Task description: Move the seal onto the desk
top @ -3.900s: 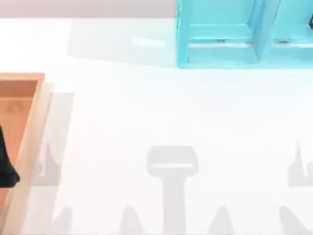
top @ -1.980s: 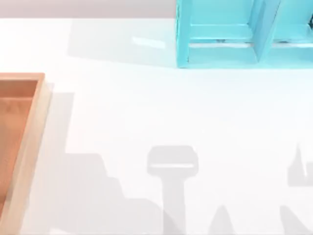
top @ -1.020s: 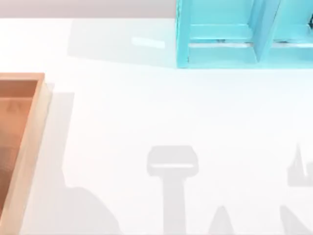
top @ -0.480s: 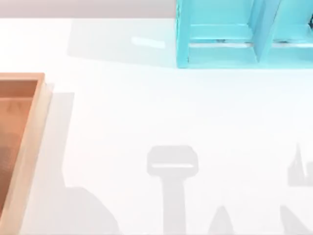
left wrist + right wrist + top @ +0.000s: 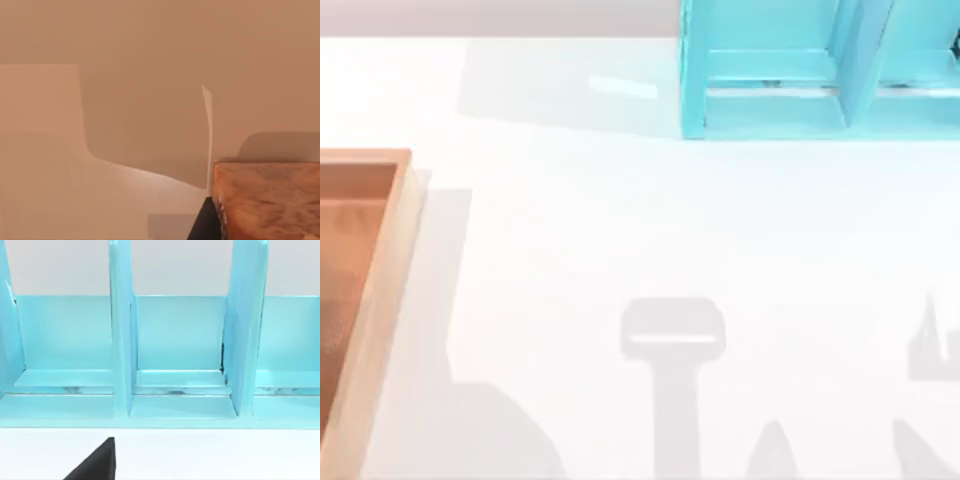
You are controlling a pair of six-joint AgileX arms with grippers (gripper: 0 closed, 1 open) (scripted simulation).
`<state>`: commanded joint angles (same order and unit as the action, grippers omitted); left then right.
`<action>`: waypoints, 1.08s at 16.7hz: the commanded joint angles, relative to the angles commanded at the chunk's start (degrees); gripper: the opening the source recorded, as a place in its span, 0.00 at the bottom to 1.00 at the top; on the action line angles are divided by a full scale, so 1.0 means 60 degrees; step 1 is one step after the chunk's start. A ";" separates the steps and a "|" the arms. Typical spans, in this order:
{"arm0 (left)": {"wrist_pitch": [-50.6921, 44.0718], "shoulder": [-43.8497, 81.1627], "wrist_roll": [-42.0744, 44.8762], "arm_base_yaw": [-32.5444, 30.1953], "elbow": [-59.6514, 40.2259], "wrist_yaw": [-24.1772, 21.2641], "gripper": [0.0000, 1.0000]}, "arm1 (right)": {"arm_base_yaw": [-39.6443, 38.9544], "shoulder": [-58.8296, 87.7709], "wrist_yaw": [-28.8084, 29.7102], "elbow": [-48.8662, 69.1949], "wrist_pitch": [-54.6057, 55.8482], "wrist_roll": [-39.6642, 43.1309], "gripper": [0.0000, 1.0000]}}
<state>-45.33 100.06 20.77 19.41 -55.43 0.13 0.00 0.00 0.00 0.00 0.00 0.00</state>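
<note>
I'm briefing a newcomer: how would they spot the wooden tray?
Start at the white desk in the top view and go to its left edge. The wooden tray lies there, orange-brown with a raised rim, unlike the cyan shelf unit standing at the far right.

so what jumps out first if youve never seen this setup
The cyan shelf unit at the far right of the white desk catches the eye first. Next is the orange-brown wooden tray at the desk's left edge. In the left wrist view, the glossy orange-brown seal looms close.
</note>
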 joint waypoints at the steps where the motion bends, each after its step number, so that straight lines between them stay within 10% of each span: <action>1: 0.0000 0.0000 0.0000 0.0000 0.0000 0.0000 0.00 | 0.0000 0.0000 0.0000 0.0000 0.0000 0.0000 1.00; 10: -0.0129 -0.0083 -0.0117 -0.0102 -0.0123 0.0048 0.00 | 0.0000 0.0000 0.0000 0.0000 0.0000 0.0000 1.00; 18: -0.2645 -0.1606 -0.2924 -0.2971 -0.2884 0.0419 0.00 | 0.0000 0.0000 0.0000 0.0000 0.0000 0.0000 1.00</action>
<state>-61.20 90.43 3.23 1.58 -72.73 2.64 0.00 0.00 0.00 0.00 0.00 0.00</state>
